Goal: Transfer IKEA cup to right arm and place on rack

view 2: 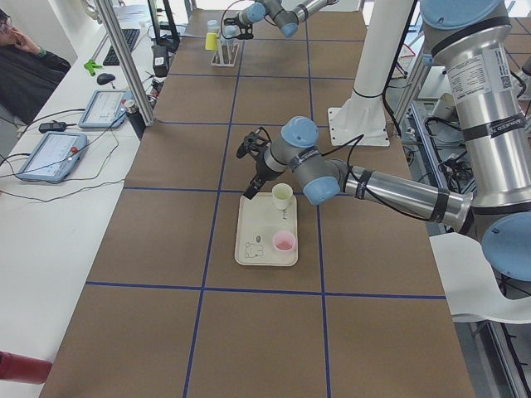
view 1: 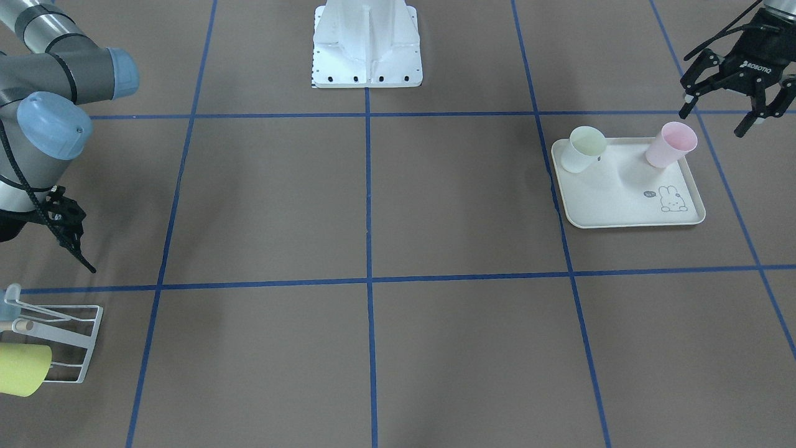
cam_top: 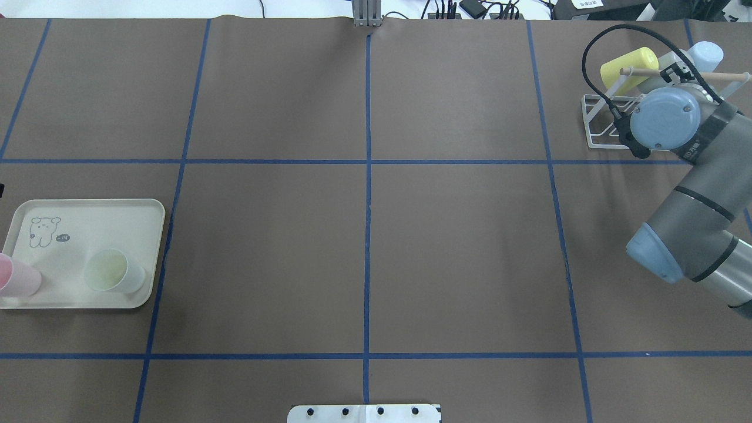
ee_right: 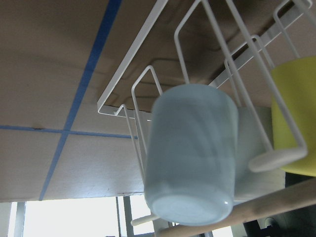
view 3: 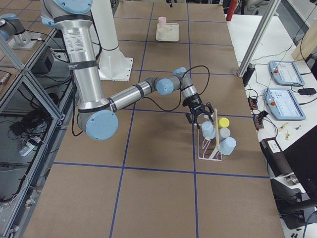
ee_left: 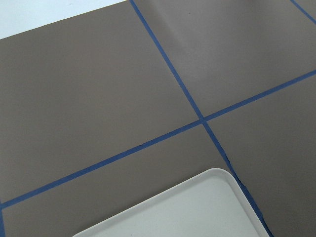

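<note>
**Matt paper, smooth plastic, coated wire**

The table (cam_top: 458, 252) wears matt brown paper, faintly creased, crossed by strips of smooth blue tape (cam_top: 368, 235). The cream tray (view 1: 615, 205) looks like smooth, low-sheen plastic with a printed rabbit. The pale green cup (view 1: 583, 149), pink cup (view 1: 670, 144), pale blue cup (ee_right: 190, 153) and yellow cup (ee_right: 296, 113) look like smooth plastic with a soft sheen. The rack (ee_right: 276, 159) is thin wire under a glossy white coating, with a bare pale wooden rod (ee_right: 276, 205). The right arm (cam_top: 702, 200) is satin grey metal; its joint caps (cam_top: 664, 117) look like pale blue plastic. The left gripper (view 1: 712, 123) is matt black. The robot base (view 1: 367, 56) looks like glossy white painted metal.
</note>
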`<action>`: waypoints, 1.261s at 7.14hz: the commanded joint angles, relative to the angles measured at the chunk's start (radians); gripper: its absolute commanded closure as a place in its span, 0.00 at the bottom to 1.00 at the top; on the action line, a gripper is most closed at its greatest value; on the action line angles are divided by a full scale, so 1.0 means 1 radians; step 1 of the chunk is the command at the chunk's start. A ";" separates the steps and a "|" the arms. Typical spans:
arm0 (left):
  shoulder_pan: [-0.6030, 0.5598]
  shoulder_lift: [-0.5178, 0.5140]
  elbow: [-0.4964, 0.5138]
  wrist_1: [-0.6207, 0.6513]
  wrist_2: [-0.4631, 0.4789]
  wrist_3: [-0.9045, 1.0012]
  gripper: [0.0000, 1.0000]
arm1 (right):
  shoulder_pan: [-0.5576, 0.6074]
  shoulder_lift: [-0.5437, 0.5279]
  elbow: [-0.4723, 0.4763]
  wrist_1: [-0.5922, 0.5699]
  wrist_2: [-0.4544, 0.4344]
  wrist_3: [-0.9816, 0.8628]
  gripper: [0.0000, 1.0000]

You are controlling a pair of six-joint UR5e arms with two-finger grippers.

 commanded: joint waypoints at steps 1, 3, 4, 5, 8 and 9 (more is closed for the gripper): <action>0.002 -0.001 0.002 0.000 0.000 0.000 0.00 | 0.000 0.009 0.011 0.000 0.000 0.001 0.02; 0.002 -0.001 0.003 0.000 0.000 0.000 0.00 | 0.000 0.033 0.086 0.003 0.120 0.057 0.02; 0.000 0.000 0.011 -0.002 0.003 0.003 0.00 | -0.002 0.038 0.143 0.003 0.234 0.191 0.02; 0.002 0.000 0.015 -0.002 0.012 0.005 0.00 | -0.038 0.039 0.198 0.005 0.294 0.322 0.02; 0.003 0.012 0.061 -0.035 0.014 0.017 0.00 | -0.138 0.099 0.330 0.044 0.440 0.727 0.01; 0.005 0.076 0.111 -0.178 0.035 0.015 0.00 | -0.188 0.102 0.350 0.117 0.497 0.930 0.01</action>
